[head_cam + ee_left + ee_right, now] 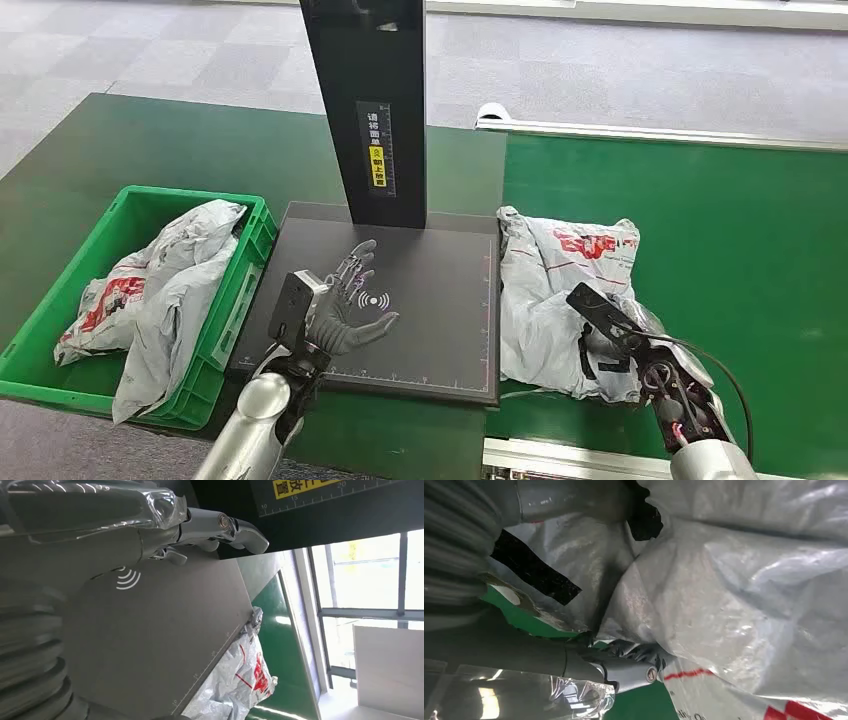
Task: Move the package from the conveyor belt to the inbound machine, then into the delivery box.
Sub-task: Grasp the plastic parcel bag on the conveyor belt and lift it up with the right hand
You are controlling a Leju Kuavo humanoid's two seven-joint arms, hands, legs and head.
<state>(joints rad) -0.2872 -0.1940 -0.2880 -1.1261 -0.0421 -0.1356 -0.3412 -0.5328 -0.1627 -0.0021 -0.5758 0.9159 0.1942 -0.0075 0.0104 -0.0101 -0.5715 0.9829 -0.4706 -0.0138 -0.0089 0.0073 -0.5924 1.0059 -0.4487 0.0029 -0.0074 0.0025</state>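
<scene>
A: State of hands?
B: Right hand [612, 350] lies on the package [560, 290], which rests on the green belt [720, 260] just beside the scanner plate [440, 330]. Whether its fingers have closed on it cannot be told. Left hand [350, 305] hovers over the plate, fingers apart, holding nothing.
A: Risk?
B: Slack film may slip or snag the plate edge during lifting.

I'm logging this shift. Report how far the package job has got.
Done: two grey packages already lie in the green box. In hand: the right hand rests on the next package, which is on the green belt; whether its fingers grip it, I cannot tell. The left hand is open above the bare black scanner plate. Left: plate, then box.
</scene>
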